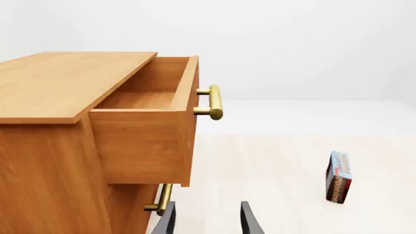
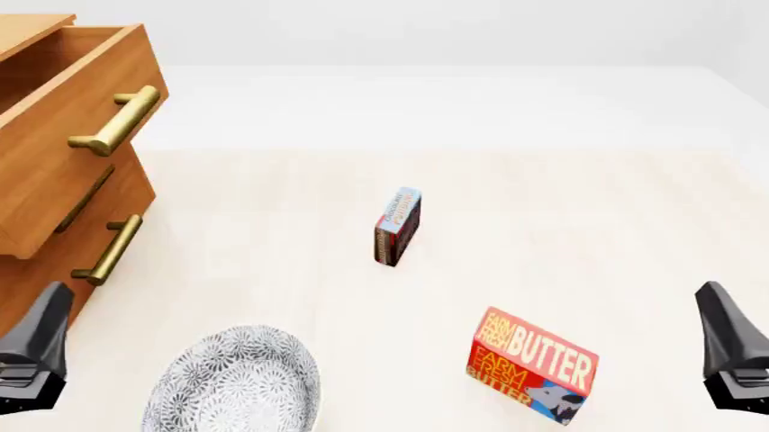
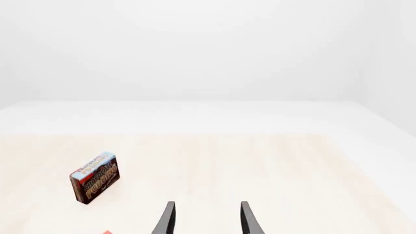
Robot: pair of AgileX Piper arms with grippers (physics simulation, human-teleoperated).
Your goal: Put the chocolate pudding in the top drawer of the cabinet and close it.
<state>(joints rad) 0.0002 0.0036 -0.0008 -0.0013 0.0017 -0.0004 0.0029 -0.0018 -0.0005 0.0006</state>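
The top drawer (image 2: pixel 67 135) of the cabinet (image 1: pixel 46 146) already stood open, but the chocolate pudding (image 2: pixel 397 226) remained mid-table (image 2: pixel 577 216), ungrasped, both the left end effector (image 1: pixel 206 219) and right end effector (image 3: pixel 206 218) spread apart and empty.

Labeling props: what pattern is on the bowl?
Grey-and-white speckled floral pattern on the bowl; front view only.

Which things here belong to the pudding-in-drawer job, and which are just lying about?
Job:
- chocolate pudding, standing on edge mid-table
- top drawer, already pulled open
- cabinet
- left gripper and right gripper, both open and empty

Lying about:
- butter box
- patterned plate
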